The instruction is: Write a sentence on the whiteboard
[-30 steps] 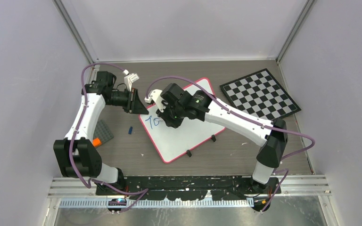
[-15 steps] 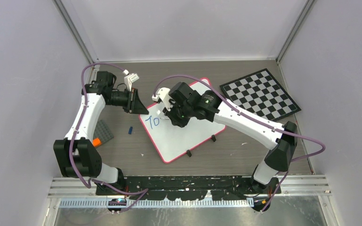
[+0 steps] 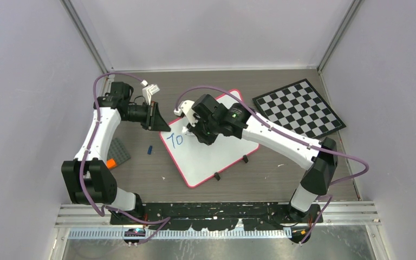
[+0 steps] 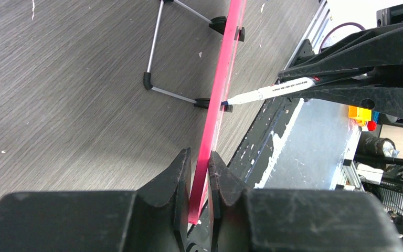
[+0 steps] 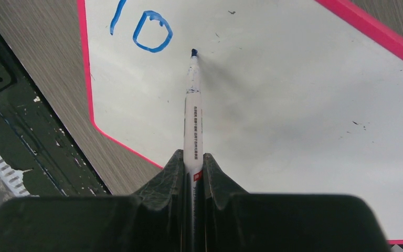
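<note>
The whiteboard (image 3: 211,154) with a pink-red frame lies tilted on the table's middle, with blue marks "10" (image 3: 176,140) near its left corner. My left gripper (image 3: 160,122) is shut on the board's pink frame edge (image 4: 216,113), seen edge-on in the left wrist view. My right gripper (image 3: 195,132) is shut on a white marker (image 5: 193,123) with a blue tip (image 5: 193,52). The tip touches or hovers just over the board (image 5: 294,105), right of the blue "10" (image 5: 152,31). The marker also shows in the left wrist view (image 4: 270,90).
A black-and-white checkerboard (image 3: 299,108) lies at the back right. A grey brick plate (image 3: 117,152) with an orange piece (image 3: 110,163) sits left, and a small blue cap (image 3: 149,149) lies beside the board. The board's black clip feet (image 3: 244,159) are at its near edge.
My right gripper moved the marker from the blue "10" to the right and a little back over the board. The left arm has kept its hold and not moved.
</note>
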`<state>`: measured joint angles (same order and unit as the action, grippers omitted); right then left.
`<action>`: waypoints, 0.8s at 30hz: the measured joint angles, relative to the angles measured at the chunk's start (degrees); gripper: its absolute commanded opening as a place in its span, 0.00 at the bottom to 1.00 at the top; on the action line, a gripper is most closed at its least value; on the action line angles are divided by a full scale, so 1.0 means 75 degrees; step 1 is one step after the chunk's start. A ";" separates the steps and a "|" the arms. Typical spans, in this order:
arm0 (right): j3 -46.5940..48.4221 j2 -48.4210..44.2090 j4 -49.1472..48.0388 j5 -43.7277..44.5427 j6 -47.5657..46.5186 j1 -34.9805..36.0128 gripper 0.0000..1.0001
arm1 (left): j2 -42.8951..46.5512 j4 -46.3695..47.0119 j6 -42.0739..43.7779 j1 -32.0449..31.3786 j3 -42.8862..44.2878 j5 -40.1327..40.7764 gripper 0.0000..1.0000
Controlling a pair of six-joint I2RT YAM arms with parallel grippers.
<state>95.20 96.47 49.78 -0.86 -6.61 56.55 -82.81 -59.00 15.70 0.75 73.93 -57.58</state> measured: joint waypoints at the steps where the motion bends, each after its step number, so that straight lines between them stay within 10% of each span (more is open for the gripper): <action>1: 0.0020 0.0009 0.0000 0.0029 0.0000 0.0000 0.00 | 0.0000 -0.0003 -0.0003 0.0000 0.0000 0.0003 0.00; 24: 0.0085 0.0157 -0.0023 -0.0189 -0.0023 0.0015 0.00 | -0.0003 0.0000 0.0009 0.0000 0.0000 0.0026 0.00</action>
<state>95.83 97.65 49.60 -2.28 -6.79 56.66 -82.83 -59.00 15.77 0.75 73.93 -57.39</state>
